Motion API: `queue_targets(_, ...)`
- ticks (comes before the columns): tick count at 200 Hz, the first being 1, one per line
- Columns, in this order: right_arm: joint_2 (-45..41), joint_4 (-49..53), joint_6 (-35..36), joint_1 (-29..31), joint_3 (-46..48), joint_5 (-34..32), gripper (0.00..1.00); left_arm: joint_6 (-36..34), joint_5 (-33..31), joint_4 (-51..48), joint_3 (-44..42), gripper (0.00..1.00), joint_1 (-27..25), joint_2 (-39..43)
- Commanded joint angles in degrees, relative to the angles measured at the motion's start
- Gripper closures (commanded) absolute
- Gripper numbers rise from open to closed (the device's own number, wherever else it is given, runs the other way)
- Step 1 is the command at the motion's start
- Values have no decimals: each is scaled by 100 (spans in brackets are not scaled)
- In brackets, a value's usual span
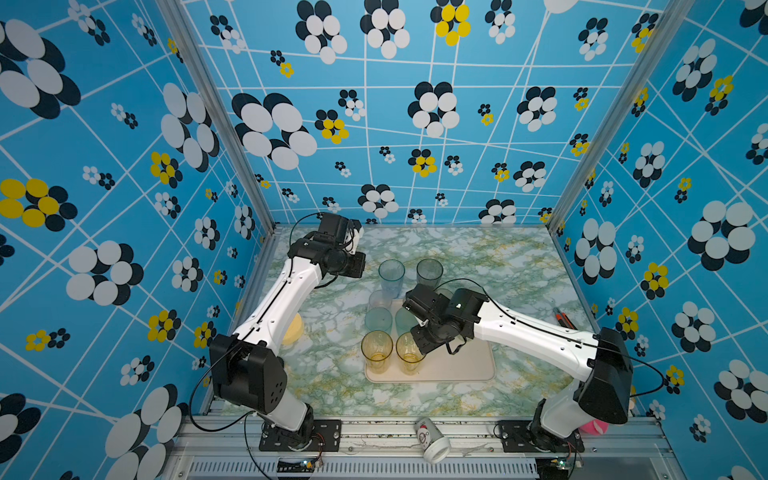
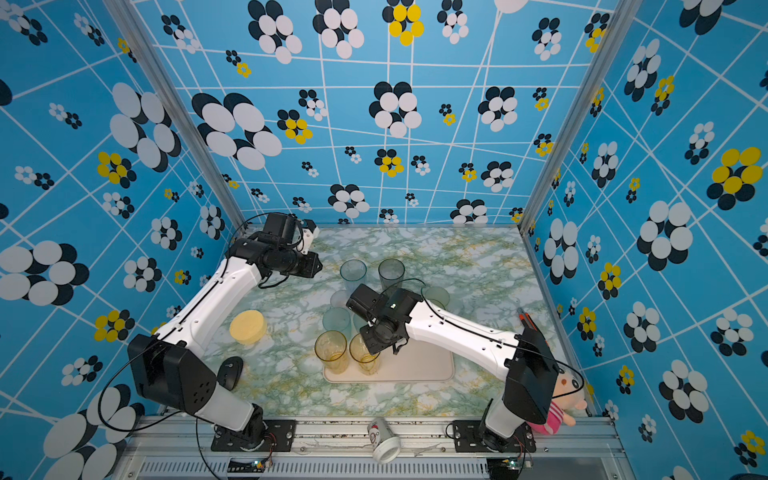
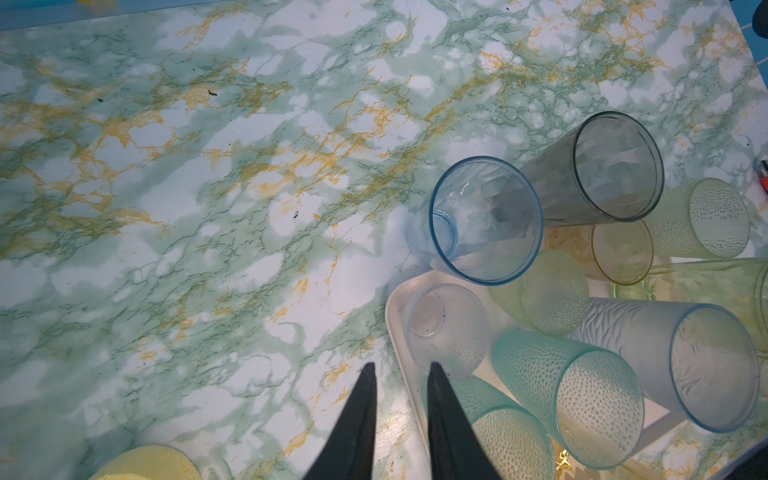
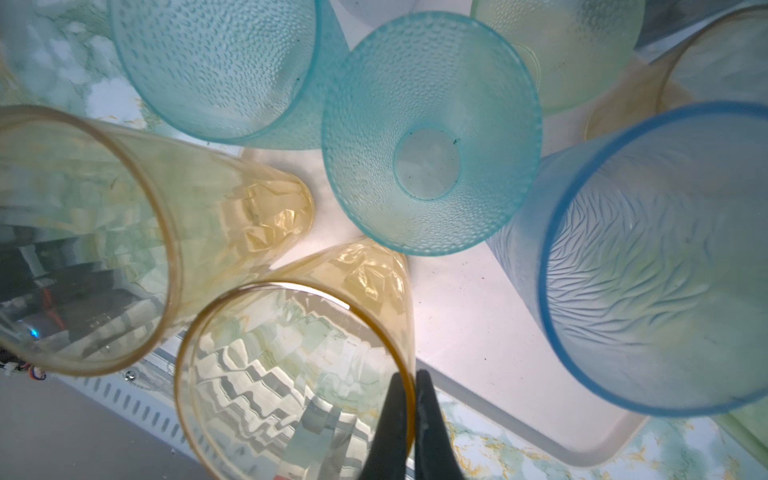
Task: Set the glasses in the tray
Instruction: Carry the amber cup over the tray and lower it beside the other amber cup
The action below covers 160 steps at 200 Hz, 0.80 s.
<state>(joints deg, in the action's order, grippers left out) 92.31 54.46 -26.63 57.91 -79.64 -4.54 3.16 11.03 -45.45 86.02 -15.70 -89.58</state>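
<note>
Marbled tabletop (image 1: 519, 270); tray (image 1: 465, 365) crowded at its left end. I have the right gripper (image 4: 409, 376) clamped on the rim of an amber glass (image 4: 291, 374) standing there; left gripper (image 3: 402, 368) barely parted, empty. Risk: a sideways tug tips it into its amber twin (image 4: 83, 249).

Bright, even light; soft shadows; wide-angle bending at edges.

Your two top views look down from high at the front, side by side, each taking in the whole green-veined marble bench (image 1: 478, 257). Your left wrist view looks down on it from some height; your right wrist view sits close above the cream-pink rectangular tray (image 4: 478, 316). All four share that tray.
</note>
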Motion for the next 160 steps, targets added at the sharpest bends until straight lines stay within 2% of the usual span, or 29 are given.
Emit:
queue_targets(1,-7,-76,-118,-52,127,130,99,-114,99,-115,169,75,63,-94)
queue_targets(118,-5,-67,-53,-113,159,172,94,-114,103,-166,206,75,65,-152)
queue_targets(160,-31,-40,-45,-116,141,169,87,-114,110,-166,200,75,66,-173)
